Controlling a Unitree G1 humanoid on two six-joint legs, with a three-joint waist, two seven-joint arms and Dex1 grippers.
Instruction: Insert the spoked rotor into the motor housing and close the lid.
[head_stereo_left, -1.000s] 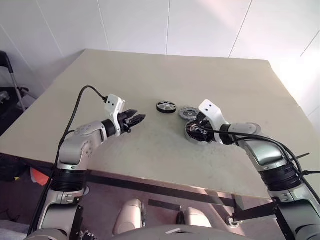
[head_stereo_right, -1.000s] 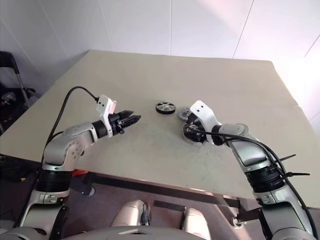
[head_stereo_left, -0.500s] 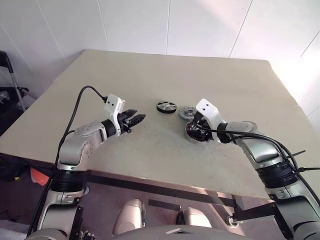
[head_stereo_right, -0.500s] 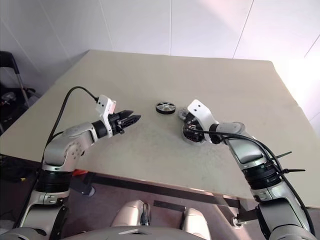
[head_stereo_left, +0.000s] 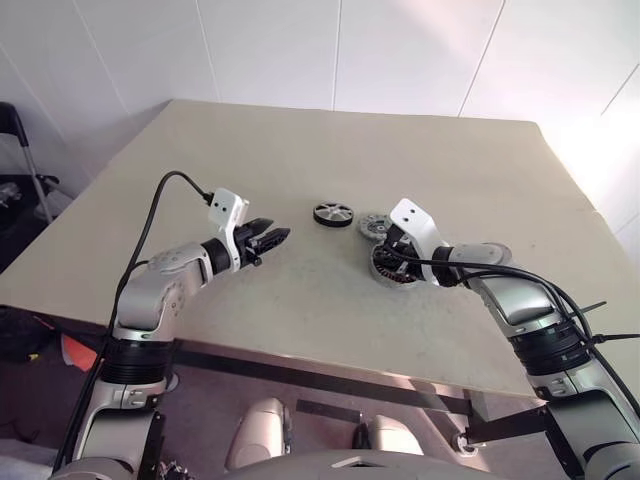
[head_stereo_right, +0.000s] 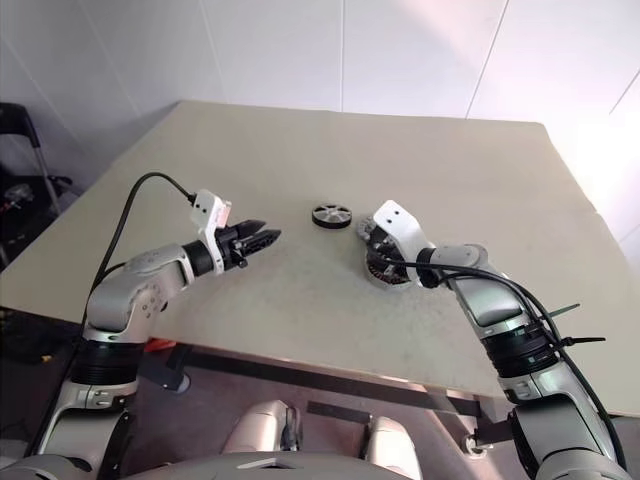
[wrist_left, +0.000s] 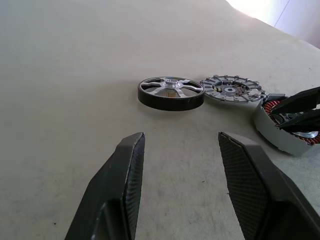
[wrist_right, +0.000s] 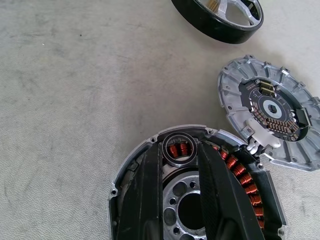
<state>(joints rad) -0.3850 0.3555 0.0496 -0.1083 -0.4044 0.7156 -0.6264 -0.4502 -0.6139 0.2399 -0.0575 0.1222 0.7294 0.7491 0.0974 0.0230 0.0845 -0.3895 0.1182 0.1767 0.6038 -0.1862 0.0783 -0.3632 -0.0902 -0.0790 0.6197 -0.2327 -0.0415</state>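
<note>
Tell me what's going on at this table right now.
A two-armed robot is assembling a small motor. Its right claw reaches into the motor housing and pinches a tiny metal ring. The left claw hovers open over the table. The spoked rotor and the lid lie beside the housing, not yet fitted.

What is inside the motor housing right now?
Inside the motor housing: reddish coil windings, a silver hub with holes, and a small metal ring between the right gripper fingers. Those fingers cover part of the windings. The spoked rotor lies outside.
</note>
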